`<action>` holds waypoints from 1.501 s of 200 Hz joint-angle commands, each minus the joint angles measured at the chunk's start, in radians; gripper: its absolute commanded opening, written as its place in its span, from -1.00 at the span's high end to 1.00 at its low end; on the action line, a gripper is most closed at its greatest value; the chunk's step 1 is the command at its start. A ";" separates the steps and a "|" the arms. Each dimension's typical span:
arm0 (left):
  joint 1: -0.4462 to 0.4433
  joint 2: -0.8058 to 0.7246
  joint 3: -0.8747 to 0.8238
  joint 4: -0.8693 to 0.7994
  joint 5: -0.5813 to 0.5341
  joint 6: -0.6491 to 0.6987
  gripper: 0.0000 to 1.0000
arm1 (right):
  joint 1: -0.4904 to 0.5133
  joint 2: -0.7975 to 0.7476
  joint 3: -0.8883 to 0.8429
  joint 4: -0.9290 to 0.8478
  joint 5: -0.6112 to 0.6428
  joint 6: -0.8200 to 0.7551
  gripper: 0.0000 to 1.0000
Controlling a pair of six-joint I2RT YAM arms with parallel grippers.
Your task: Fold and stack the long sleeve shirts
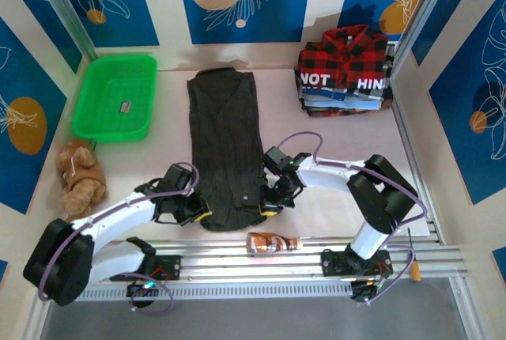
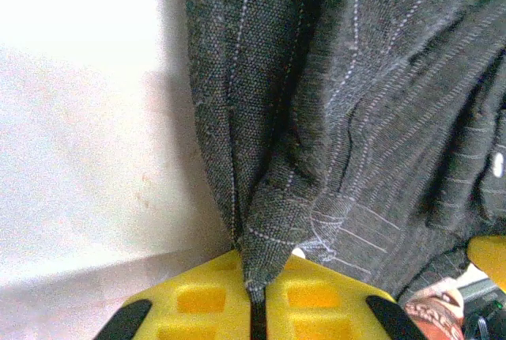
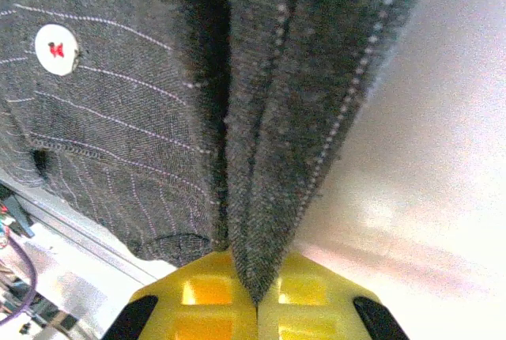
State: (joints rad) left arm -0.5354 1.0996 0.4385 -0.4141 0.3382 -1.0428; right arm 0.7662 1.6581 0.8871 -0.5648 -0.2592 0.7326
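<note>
This looks like a robotics lab's staged test cell rather than a home. The left arm [image 1: 111, 221] and right arm [image 1: 379, 198] are bolted to an aluminium rail [image 1: 213, 265] at the near edge of a pale desk [image 1: 166, 134], boxed in by blue leaf-print panels [image 1: 277, 8] on metal posts [image 1: 63, 8]. Props sit about: a green basket [image 1: 115, 95], a plush toy [image 1: 79, 178] and a stack of folded shirts [image 1: 344, 71].

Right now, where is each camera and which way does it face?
Top external: above, behind the bases, looking down at the charcoal shirt; both arms show.
Left wrist: on the left arm, facing the shirt's left edge; jaws shut on it.
Right wrist: likewise at the right edge, jaws shut.
Shared: all see that shirt.
</note>
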 commanded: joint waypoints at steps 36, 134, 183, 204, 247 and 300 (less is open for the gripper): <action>-0.010 -0.207 0.050 -0.186 -0.027 -0.016 0.85 | 0.016 -0.143 0.098 -0.167 -0.048 -0.006 1.00; 0.160 0.020 0.322 -0.024 0.049 0.027 0.88 | -0.175 0.023 0.491 -0.272 -0.097 -0.064 1.00; 0.248 0.184 0.473 0.054 0.097 0.063 0.89 | -0.251 0.217 0.728 -0.318 -0.118 -0.105 1.00; 0.277 0.240 0.501 0.082 0.106 0.070 0.89 | -0.278 0.289 0.809 -0.340 -0.119 -0.127 1.00; 0.333 0.315 0.530 0.100 0.101 0.094 0.90 | -0.327 0.419 0.954 -0.383 -0.130 -0.166 1.00; 0.367 0.410 0.559 0.135 0.096 0.113 0.90 | -0.368 0.563 1.121 -0.433 -0.133 -0.192 1.00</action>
State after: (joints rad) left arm -0.1837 1.4631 0.9550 -0.3187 0.4225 -0.9592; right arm 0.4122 2.1643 1.9289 -0.9405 -0.3603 0.5732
